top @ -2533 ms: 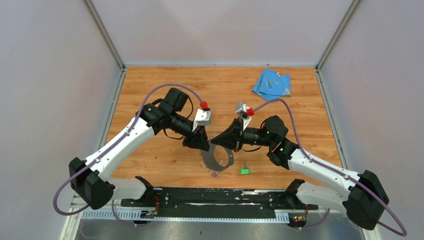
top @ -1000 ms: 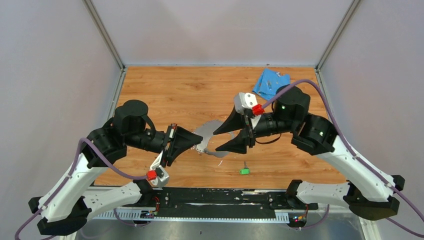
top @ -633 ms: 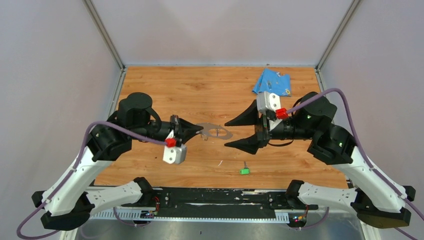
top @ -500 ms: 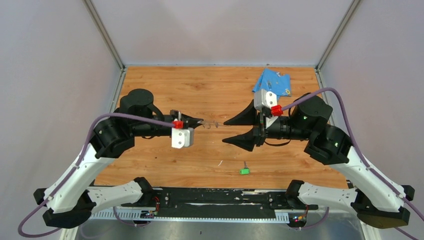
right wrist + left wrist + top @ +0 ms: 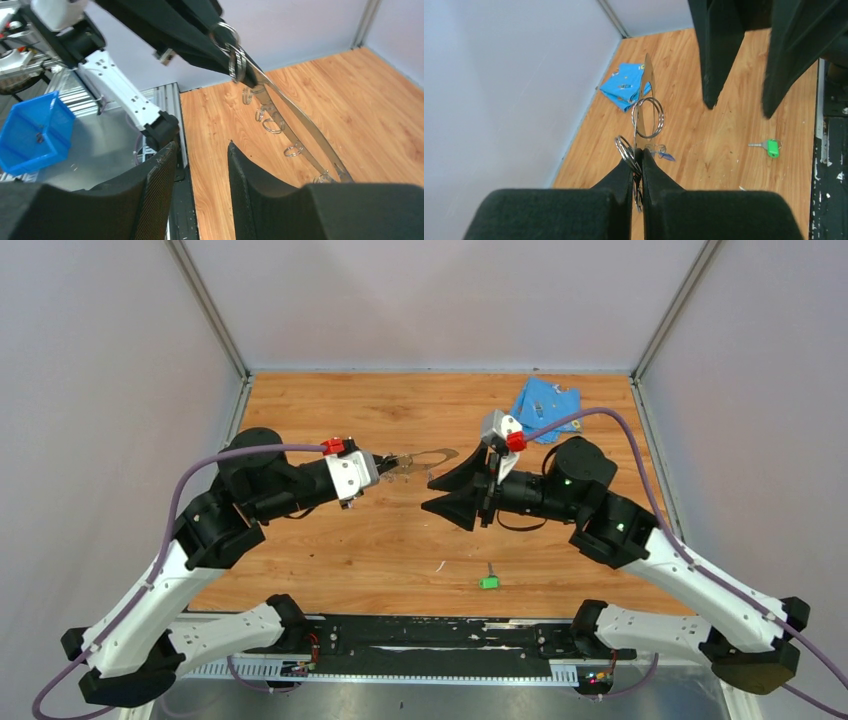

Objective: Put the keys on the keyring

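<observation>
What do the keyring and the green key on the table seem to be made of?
The keyring looks like thin polished metal: it is grey with bright reflections. The green key seems to have a matte plastic head and a small metal shank.

table [image 5: 320,570]: wood-grain top
cloth [image 5: 543,407]: light blue, kinda crumpled, far right
green key [image 5: 488,581]: lying flat, near edge, right of middle

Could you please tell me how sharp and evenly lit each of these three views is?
Top view: even, diffuse light, only faint shadows, the keyring small. Left wrist view: the jaws of the left gripper are soft, close to the lens, while the green key is crisp. Right wrist view: the jaws of the right gripper are blurred, and the keyring's band glints.
</observation>
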Available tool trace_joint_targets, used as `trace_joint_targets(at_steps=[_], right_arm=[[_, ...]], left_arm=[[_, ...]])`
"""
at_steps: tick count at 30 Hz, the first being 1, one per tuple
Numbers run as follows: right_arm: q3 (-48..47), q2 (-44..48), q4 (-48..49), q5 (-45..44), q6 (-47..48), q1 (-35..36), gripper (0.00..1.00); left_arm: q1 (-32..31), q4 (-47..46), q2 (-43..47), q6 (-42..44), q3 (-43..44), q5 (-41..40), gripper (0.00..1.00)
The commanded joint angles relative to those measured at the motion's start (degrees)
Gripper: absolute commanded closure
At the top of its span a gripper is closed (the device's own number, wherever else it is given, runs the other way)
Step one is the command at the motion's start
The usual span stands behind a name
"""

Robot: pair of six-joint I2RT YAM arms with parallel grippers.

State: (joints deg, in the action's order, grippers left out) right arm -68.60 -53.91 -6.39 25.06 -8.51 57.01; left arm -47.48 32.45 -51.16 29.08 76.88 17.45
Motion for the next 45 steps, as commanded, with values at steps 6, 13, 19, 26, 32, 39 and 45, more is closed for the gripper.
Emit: trace_joint_targets(at_steps=[6,13,19,26,32,39,45], right_arm=[[2.81,-4.69,16.89,-8.31,-7.21,0.82,0.56],[4.01,-6.9,22.71,-13.03,-10.28,0.65,0.57],[5.18,-6.73,25.01,-14.48,-12.21,0.38,0.62],[6.26,-6.6,27.03,-15.18,-14.68,0.29,0.67],[5.71,-7.82,29.24,-13.57,-16.73,0.31,0.64],[5.67,-8.72,31.61,-13.61,-17.99,0.29,0.68],[5.64,-9.55,33.09,-13.27,-19.94,0.34,0.83]], left_arm=[[-0.42,-10.42,1.03,-7.38,-4.04,-3.63,1.0],[-0.42,-14.27,3.0,-7.49,-7.81,-4.83,1.0],[-0.42,-15.01,3.99,-6.3,-9.3,-4.56,1.0],[-0.65,-16.02,5.65,-3.84,-11.43,-3.75,1.0],[-1.24,-15.99,6.31,-1.19,-12.79,-4.75,1.0],[-2.39,-15.99,7.15,2.15,-14.43,-5.77,1.0],[-3.34,-15.36,7.06,6.14,-15.92,-7.69,1.0]])
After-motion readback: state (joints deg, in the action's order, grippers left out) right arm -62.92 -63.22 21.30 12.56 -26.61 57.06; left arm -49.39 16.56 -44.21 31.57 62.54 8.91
